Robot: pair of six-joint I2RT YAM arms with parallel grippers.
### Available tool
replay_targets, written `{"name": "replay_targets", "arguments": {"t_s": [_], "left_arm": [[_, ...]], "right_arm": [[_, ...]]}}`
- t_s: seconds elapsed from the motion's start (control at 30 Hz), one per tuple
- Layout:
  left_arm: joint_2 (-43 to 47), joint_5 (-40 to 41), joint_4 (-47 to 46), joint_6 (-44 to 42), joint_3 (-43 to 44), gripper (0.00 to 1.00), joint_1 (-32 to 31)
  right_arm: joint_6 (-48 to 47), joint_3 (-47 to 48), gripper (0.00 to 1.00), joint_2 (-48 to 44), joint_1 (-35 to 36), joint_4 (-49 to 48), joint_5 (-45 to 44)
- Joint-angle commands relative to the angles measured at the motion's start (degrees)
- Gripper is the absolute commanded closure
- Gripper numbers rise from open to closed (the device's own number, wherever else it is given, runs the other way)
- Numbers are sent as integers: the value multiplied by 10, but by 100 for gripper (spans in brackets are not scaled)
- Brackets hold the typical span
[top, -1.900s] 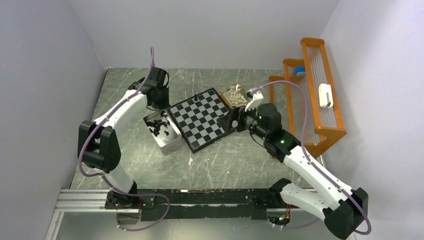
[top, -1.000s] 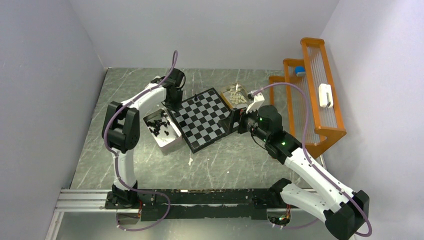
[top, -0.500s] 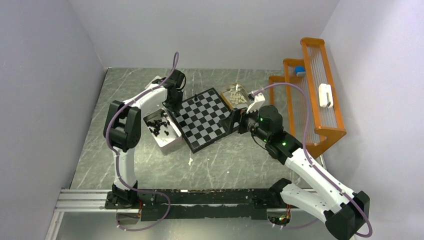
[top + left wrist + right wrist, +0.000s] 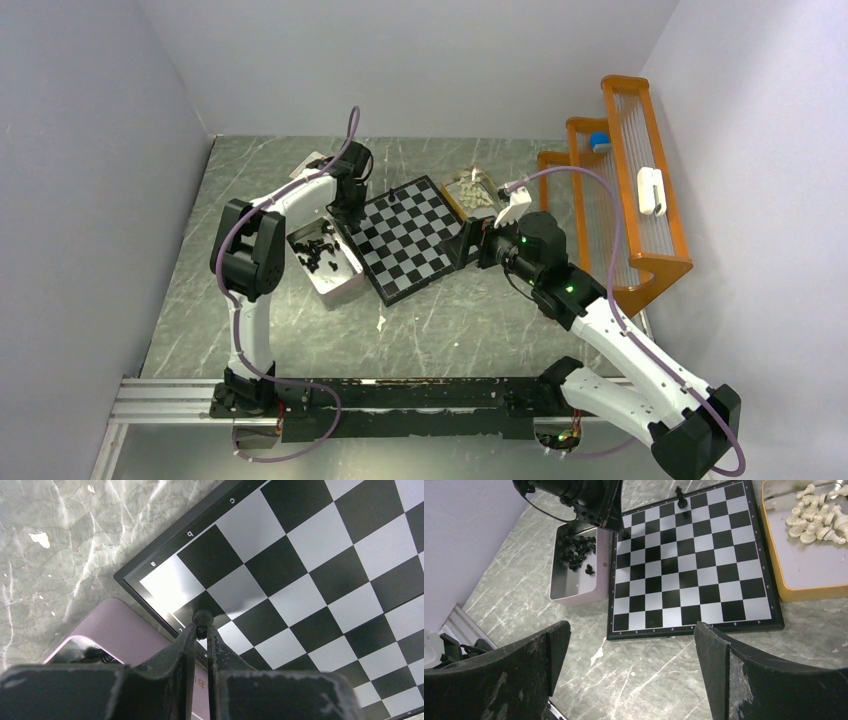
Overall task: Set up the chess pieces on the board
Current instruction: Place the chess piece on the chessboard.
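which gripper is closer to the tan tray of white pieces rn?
Right. The right gripper, jaws open, hovers off the board edge just on the near side of the tan tray. The left gripper is across the board at its left corner, jaws just starting to open at a black piece.

Black and pale grey checks on board (image 4: 684, 560), thin dark rim. Black pieces (image 4: 575, 550) in pale pink box (image 4: 574, 594). Cream pieces (image 4: 816, 522) in tan-orange tray (image 4: 804, 592), lilac inside. Grey-green marbled table (image 4: 450, 330) with white streaks. Orange rack (image 4: 640, 232). Plain pale lilac-grey walls (image 4: 80, 150).
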State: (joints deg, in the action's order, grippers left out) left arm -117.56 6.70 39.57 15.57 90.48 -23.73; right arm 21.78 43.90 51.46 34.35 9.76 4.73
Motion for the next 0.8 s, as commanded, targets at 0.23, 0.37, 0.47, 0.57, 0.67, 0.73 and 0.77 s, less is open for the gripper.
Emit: {"name": "replay_targets", "arguments": {"t_s": [0.23, 0.37, 0.47, 0.57, 0.67, 0.73, 0.77], "left_arm": [[-7, 14, -7, -8, 4, 76, 1], [1, 12, -5, -6, 5, 74, 1], [5, 7, -2, -5, 7, 73, 0], [13, -1, 0, -5, 10, 69, 1], [25, -8, 0, -1, 11, 66, 1], [36, -11, -2, 5, 11, 64, 1], [42, -14, -3, 7, 12, 63, 1]], "right_arm": [[-3, -5, 0, -11, 0, 2, -7], [-3, -7, 0, -11, 0, 1, -6], [-2, -8, 0, -8, 1, -1, -4], [-3, -7, 0, -7, 1, 2, -3], [-3, -8, 0, -8, 1, 2, -4], [-2, -8, 0, -8, 0, 2, -4], [-2, -8, 0, -8, 1, 1, -3]]}}
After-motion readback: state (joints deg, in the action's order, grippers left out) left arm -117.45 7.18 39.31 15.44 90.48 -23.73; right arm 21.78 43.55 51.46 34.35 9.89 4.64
